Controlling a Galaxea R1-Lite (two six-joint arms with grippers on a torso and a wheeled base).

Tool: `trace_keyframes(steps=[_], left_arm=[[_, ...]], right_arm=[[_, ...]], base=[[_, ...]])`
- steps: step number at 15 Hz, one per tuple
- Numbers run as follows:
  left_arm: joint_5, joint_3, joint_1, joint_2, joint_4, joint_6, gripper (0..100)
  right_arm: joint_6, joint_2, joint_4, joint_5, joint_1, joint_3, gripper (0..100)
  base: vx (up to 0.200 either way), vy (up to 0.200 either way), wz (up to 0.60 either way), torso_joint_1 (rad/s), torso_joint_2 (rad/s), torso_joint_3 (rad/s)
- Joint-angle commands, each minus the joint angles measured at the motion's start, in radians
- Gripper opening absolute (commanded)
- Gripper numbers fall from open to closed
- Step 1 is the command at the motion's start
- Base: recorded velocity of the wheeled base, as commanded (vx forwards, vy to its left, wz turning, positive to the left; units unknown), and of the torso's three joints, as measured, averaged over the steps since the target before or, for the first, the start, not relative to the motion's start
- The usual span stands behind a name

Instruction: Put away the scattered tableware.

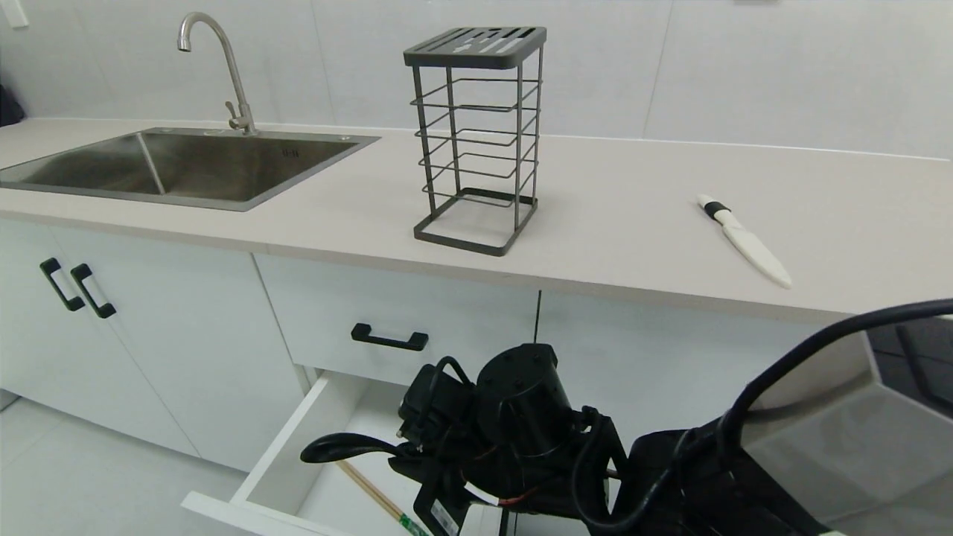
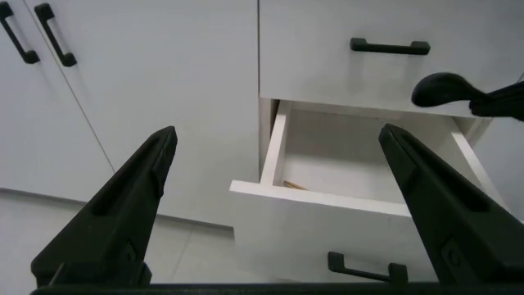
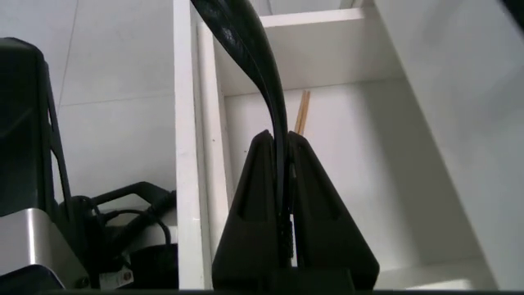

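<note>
The right end effector [image 1: 408, 451] is closed tight on the handle of a black spoon [image 1: 342, 447]. It holds the spoon over the open white drawer [image 1: 275, 461] below the front edge of the bench [image 1: 633, 193]. In the right wrist view, the two fingers of this end effector [image 3: 282, 143] pinch the thin handle between them. The spoon [image 3: 246, 49] runs out past the fingertips, with its bowl end above the drawer's side wall [image 3: 187, 123]. From the head view the bowl points to the robot's left, clear of the drawer floor. A pair of wooden chopsticks [image 1: 368, 487] lies inside the drawer, just beneath and beside the held spoon; they also show past the fingers in the right wrist view [image 3: 303, 111]. The left end effector [image 2: 277, 135] has its fingers spread wide with nothing between them. It faces the drawer front [image 2: 327, 197] from outside, well apart from the spoon [image 2: 442, 88]. On the bench, a white knife [image 1: 744, 240] with a black band lies near the right front edge. A dark wire knife rack [image 1: 476, 45] stands upright near the middle. A steel sink [image 1: 193, 201] with a curved faucet [image 1: 233, 74] occupies the left end.
</note>
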Motion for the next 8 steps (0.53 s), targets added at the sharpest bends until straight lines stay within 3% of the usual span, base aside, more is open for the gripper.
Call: trace_keyframes(steps=[1,4,8], left_arm=[[0.0,0.0,0.0,0.001,0.0,0.0,100],[0.0,0.0,0.0,0.001,0.0,0.0,100],[0.0,0.0,0.0,0.001,0.0,0.001,100]], right_arm=[[0.0,0.049,0.001,0.02,-0.012,-0.039,0],[-0.002,0.085,0.001,0.029,-0.019,-0.077,0],[-0.002,0.137,0.002,0.032,-0.027,-0.13,0]], base=[[0.0,0.0,0.0,-0.261,0.36,0.105],[0.0,0.0,0.0,-0.199,0.3,0.124],[0.0,0.0,0.0,-0.03,0.21,0.06]])
